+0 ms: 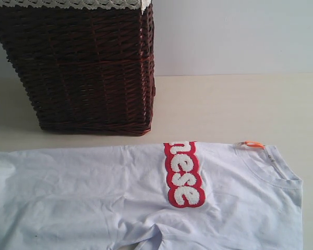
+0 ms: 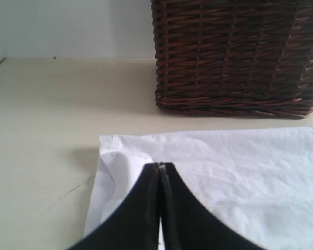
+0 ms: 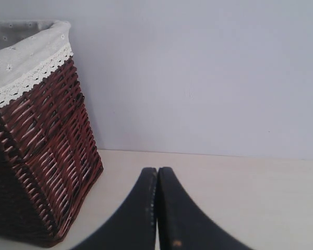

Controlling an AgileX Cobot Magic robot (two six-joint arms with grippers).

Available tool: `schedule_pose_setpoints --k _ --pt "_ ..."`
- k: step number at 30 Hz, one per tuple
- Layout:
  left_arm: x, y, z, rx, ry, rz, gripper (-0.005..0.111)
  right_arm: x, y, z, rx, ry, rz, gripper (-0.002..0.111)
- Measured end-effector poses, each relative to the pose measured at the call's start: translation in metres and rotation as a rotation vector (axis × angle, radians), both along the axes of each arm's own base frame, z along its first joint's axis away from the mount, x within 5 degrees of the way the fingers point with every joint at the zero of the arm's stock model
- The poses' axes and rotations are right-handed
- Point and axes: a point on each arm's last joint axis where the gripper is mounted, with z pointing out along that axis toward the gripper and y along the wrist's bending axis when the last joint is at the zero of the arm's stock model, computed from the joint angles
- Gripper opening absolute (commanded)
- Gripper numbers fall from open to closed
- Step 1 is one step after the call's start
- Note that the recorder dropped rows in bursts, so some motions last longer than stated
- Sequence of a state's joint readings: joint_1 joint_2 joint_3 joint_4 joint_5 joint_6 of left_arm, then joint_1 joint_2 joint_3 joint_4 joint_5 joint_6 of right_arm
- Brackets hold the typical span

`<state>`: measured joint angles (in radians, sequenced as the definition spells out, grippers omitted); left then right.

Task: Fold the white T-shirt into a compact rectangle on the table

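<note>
- My left gripper (image 2: pixel 159 165) has its jaws pressed together, and I see nothing between them.
- Its tips hang over the shirt (image 1: pixel 94 198), close to one edge where a corner of the cloth is turned over. I cannot tell whether they touch the cloth.
- My right gripper (image 3: pixel 157 169) is closed too, jaw against jaw, and holds nothing. It is over bare table (image 1: pixel 224 104), with the basket (image 1: pixel 83 67) off to one side and a plain wall (image 3: pixel 208 73) behind.
- Neither gripper shows in the exterior view.
- The shirt lies spread flat on the near part of the table, just in front of the basket and not touching it. It runs off the near edge of that view.
- Its neck points to the right of the exterior view, with an orange tag (image 1: pixel 250 144) at the collar's far edge.
- The red-outlined lettering (image 1: pixel 183 174) runs as a strip from the far edge toward the near side, showing "nese".
- The basket stands upright, with a lace-trimmed liner (image 1: pixel 68 4) folded over its rim.
</note>
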<state>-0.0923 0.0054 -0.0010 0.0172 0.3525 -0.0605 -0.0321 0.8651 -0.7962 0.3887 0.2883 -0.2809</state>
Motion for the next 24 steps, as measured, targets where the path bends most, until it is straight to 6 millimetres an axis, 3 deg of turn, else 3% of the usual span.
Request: schedule_pose_setpoints --k 14,18,24 --pt "0.0 0.0 -0.001 0.001 0.006 0.0 0.0 0.0 0.0 0.0 0.002 0.0 0.0 0.0" --pt "0.0 0.0 -0.001 0.001 0.006 0.0 0.0 0.0 0.002 0.0 0.081 0.008 -0.002 0.0" --pt "0.0 0.0 -0.001 0.001 0.006 0.0 0.0 -0.002 0.009 -0.016 -0.001 0.171 0.108 0.0"
